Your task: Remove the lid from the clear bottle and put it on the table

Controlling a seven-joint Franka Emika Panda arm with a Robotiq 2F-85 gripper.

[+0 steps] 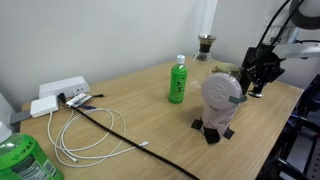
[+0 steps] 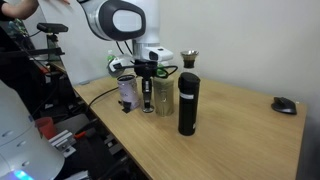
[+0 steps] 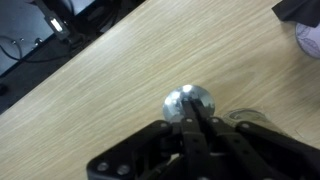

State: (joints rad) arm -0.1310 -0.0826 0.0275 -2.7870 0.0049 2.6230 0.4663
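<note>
In an exterior view the gripper (image 1: pixel 258 75) hangs at the right of the frame above the desk (image 1: pixel 140 115), partly behind a pale pink can (image 1: pixel 222 92). The green bottle (image 1: pixel 178 80) stands well apart at the centre, and whether anything of clear glass stands behind it cannot be made out here. In an exterior view the gripper (image 2: pixel 147 84) points straight down, left of centre, onto a small round shiny thing. The shiny thing is between a can (image 2: pixel 127 90) and a glass jar (image 2: pixel 163 95), with a black flask (image 2: pixel 187 102) near. The wrist view shows it from above: the thing (image 3: pixel 186 102), round and shiny at the centre, sits right at the fingertips. The fingers are clenched to a point, but I cannot tell whether they pinch it. If the hold is only on the rim, it may slip. A straight pull could also tip it against the jar or flask, and the wrist view shows the jar close by.
</note>
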